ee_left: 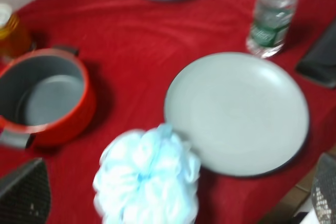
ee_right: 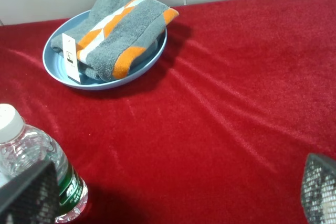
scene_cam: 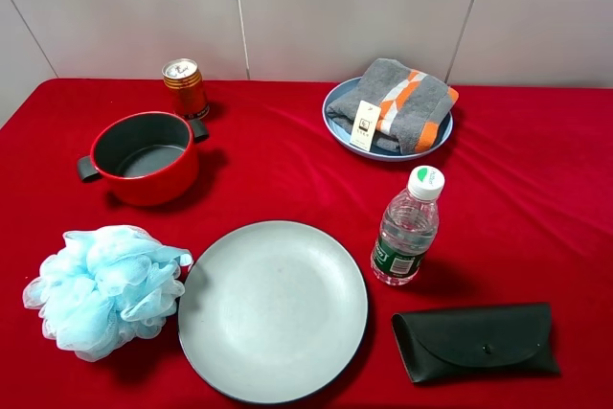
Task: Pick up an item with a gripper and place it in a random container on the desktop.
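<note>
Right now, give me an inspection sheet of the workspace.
Surface: red cloth desktop, lightly wrinkled.
Job's things: grey striped towel lies folded in the light-blue plate, tag hanging over the rim.
Clutter: red pot, empty; drink can; blue bath pouf touching the grey plate, empty; water bottle, upright, capped; black glasses case, closed.
End effectors: left end effector and right end effector both open, holding nothing.
Cables: nothing seen.
Surroundings: pale panelled wall.

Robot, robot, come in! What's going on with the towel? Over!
Both grippers open, holding nothing. Towel lying in the blue plate. Nothing on top of it. Over.
</note>
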Available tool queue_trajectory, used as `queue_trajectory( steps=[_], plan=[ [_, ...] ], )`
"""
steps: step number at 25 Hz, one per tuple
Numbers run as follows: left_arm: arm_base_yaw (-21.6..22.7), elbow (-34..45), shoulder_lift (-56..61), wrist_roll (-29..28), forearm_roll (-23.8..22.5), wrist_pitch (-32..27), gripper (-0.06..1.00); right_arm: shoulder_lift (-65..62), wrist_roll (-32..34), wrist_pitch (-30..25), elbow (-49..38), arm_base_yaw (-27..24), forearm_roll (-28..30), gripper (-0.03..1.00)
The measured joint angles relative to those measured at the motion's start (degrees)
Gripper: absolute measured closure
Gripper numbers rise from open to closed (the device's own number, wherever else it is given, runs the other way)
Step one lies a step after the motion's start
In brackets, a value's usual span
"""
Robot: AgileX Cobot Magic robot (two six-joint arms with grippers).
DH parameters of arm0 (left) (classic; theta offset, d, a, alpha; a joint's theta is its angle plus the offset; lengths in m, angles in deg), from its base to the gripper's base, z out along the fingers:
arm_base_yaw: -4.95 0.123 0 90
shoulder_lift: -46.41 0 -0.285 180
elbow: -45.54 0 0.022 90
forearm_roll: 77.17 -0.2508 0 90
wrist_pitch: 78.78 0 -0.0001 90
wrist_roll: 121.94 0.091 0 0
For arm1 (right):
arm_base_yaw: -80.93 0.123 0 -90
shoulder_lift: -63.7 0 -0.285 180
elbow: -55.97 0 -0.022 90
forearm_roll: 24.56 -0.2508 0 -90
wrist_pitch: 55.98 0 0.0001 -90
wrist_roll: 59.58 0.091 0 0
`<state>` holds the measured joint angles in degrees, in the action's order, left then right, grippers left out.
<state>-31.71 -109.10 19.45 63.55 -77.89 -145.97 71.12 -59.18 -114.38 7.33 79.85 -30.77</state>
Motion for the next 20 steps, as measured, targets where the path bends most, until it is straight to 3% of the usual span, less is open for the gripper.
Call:
queue_trajectory(
  steps=[9,12,20],
  plan=[
    [15.7,14.1,10.7,0.0,0.0,0.2,-0.05,0.0,0.0,0.0,0.0,0.0,0.0,0.28],
    [20.6,18.0,13.1,0.0,0.2,2.6,-0.05,0.0,0.0,0.1,0.0,0.0,0.0,0.28],
    [29.3,23.5,18.7,0.8,3.2,5.8,-0.05,0.0,0.0,0.1,0.0,0.0,0.0,0.28]
  ],
)
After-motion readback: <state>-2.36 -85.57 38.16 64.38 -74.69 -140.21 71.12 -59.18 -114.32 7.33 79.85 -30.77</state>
